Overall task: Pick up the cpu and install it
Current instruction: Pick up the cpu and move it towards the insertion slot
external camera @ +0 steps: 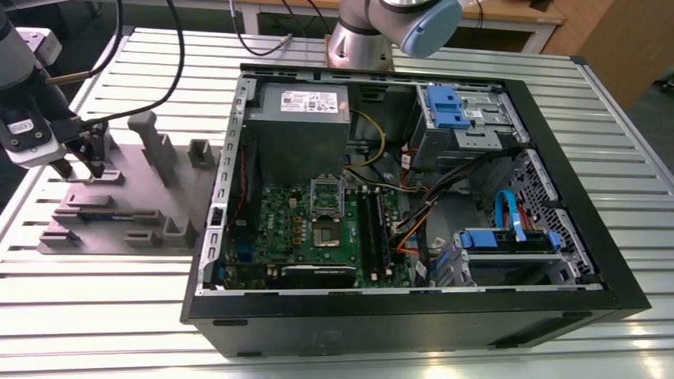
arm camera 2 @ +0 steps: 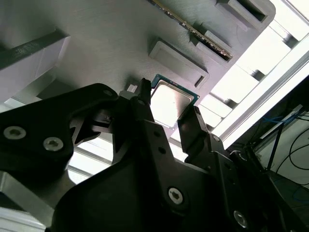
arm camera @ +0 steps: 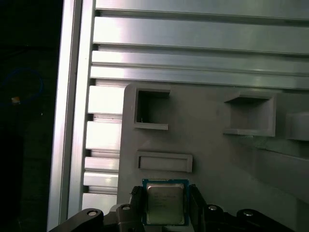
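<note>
The cpu [arm camera: 164, 205] is a small square chip with a silvery top and green rim, lying flat at the grey parts fixture [external camera: 132, 201] on the exterior view's left. My gripper [external camera: 81, 167] is down over that fixture. In both wrist views its two black fingers [arm camera: 137, 203] sit against opposite edges of the cpu [arm camera 2: 170, 100], with the gripper [arm camera 2: 169, 107] shut on it. I cannot tell whether the chip has left the fixture surface. The motherboard's socket [external camera: 327, 234] lies inside the open computer case [external camera: 569, 260], with its metal cover plate [external camera: 327, 195] swung up.
The fixture carries upright posts [external camera: 147, 142] and several recessed pockets [arm camera: 152, 110] close to the gripper. Inside the case are a grey power supply box [external camera: 298, 106], black memory sticks [external camera: 374, 229], blue drive brackets [external camera: 446, 106] and loose cables [external camera: 421, 213]. A slatted aluminium table [external camera: 106, 316] lies underneath.
</note>
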Robot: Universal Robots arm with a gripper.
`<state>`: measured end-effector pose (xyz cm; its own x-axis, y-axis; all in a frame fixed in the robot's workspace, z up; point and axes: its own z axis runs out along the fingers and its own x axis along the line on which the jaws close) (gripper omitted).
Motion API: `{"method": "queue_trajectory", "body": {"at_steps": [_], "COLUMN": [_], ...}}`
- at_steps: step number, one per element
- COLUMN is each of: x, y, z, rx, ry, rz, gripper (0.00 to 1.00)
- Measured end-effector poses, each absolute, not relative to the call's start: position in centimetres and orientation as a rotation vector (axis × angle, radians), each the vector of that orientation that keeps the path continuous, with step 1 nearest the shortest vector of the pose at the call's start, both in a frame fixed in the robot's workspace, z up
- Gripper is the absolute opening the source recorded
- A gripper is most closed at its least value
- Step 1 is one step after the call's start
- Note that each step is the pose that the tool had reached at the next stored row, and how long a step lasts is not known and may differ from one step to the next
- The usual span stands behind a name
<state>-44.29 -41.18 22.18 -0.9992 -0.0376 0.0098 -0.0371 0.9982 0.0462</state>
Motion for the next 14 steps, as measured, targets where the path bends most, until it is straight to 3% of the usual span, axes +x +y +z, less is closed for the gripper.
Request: {"method": "queue_trajectory", "body": {"at_steps": [14], "x": [-44.3], "y": [-41.19], "z": [22.58], "rx": [0.059], "ry": [-3.129], "rz": [-0.072], "gripper": [0.47]}}
